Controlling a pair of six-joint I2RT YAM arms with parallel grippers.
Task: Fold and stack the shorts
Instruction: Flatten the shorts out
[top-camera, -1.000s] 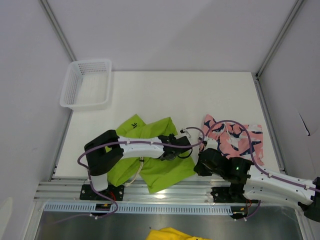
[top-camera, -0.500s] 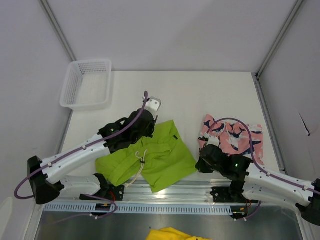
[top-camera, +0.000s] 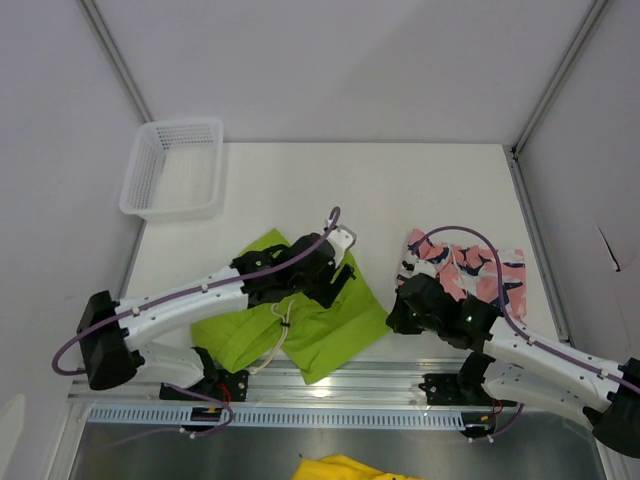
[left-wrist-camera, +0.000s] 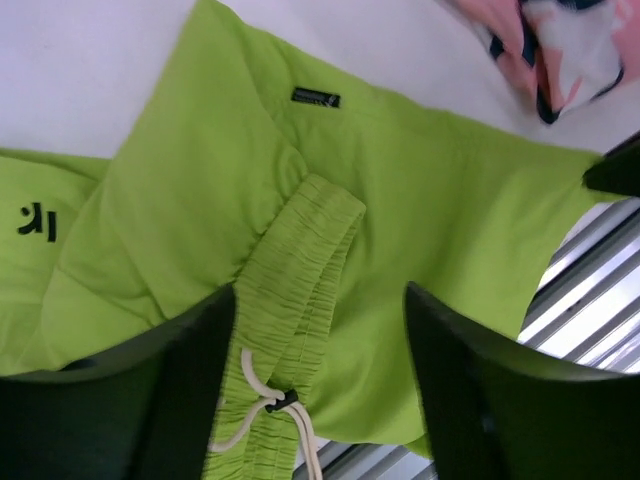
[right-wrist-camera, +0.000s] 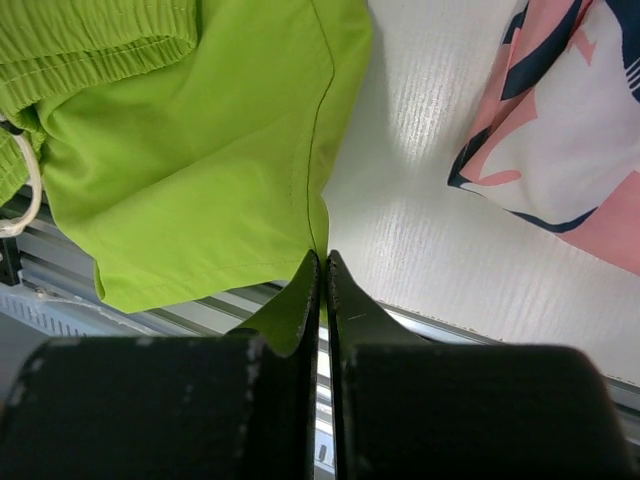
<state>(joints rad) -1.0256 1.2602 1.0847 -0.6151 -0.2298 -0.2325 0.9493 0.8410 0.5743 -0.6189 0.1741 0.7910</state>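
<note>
Left hand (left-wrist-camera: 318, 298) wide open, right hand (right-wrist-camera: 322, 262) squeezed closed.
Your left one hovers empty over the lime green shorts (left-wrist-camera: 450, 200); the right one's tips sit at their hem.

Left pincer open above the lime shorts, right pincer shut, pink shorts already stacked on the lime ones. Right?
No. The pink shorts are not stacked: they lie beside the lime shorts, apart from them, as the top external view shows. The left pincer is open above the lime shorts and the right pincer is shut.
</note>
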